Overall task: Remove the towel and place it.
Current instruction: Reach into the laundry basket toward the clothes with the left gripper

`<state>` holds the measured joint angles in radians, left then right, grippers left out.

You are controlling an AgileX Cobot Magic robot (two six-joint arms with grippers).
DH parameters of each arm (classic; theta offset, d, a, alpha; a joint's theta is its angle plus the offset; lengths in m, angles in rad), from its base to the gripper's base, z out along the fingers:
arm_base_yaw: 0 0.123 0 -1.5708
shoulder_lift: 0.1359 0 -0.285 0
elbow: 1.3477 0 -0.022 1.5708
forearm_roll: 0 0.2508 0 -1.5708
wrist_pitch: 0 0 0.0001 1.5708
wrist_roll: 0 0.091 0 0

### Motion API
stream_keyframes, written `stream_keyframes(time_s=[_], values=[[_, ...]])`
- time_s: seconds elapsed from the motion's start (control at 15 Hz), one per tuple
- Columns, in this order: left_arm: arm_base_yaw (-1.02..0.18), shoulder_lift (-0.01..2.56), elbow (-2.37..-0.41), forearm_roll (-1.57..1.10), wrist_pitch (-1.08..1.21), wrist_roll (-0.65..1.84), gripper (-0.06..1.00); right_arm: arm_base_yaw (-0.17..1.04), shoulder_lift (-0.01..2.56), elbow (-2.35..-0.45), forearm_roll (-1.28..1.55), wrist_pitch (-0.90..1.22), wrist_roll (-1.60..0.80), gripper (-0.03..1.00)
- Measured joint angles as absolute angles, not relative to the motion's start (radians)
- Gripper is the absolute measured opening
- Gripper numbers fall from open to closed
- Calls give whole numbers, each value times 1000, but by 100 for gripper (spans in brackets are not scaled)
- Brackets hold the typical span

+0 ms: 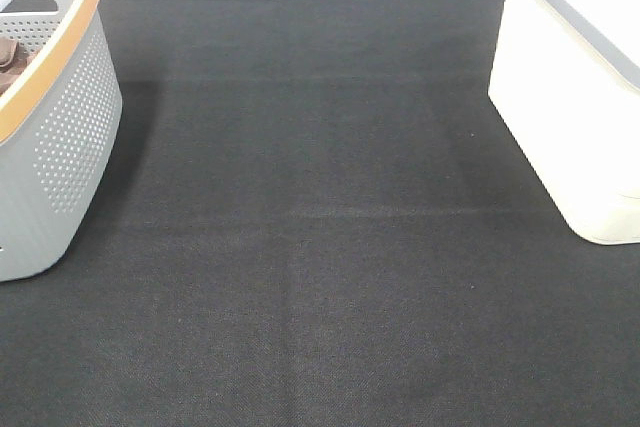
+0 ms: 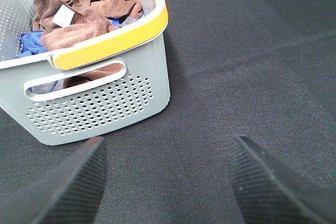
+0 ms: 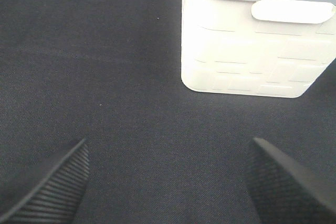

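Observation:
A brown towel (image 2: 89, 14) lies crumpled in the grey perforated basket (image 2: 105, 103) with a yellow rim, on top of a blue cloth (image 2: 30, 43). In the exterior high view the basket (image 1: 60, 137) stands at the far left, with a bit of the brown towel (image 1: 10, 62) showing inside. My left gripper (image 2: 165, 182) is open and empty, above the black mat just short of the basket. My right gripper (image 3: 168, 184) is open and empty, above the mat near the white bin (image 3: 257, 40). Neither gripper shows in the exterior high view.
The white bin (image 1: 570, 77) stands at the far right in the exterior high view. A black cloth mat (image 1: 320, 247) covers the table between basket and bin.

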<state>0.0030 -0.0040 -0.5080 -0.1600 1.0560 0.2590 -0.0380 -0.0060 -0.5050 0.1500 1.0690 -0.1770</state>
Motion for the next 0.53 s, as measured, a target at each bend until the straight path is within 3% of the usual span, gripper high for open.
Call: stream_keyframes(time_s=[0.53], values=[[3,-4,-513,-152,1009,195,64,-38,-6,-505,150,1069,-177,77]])
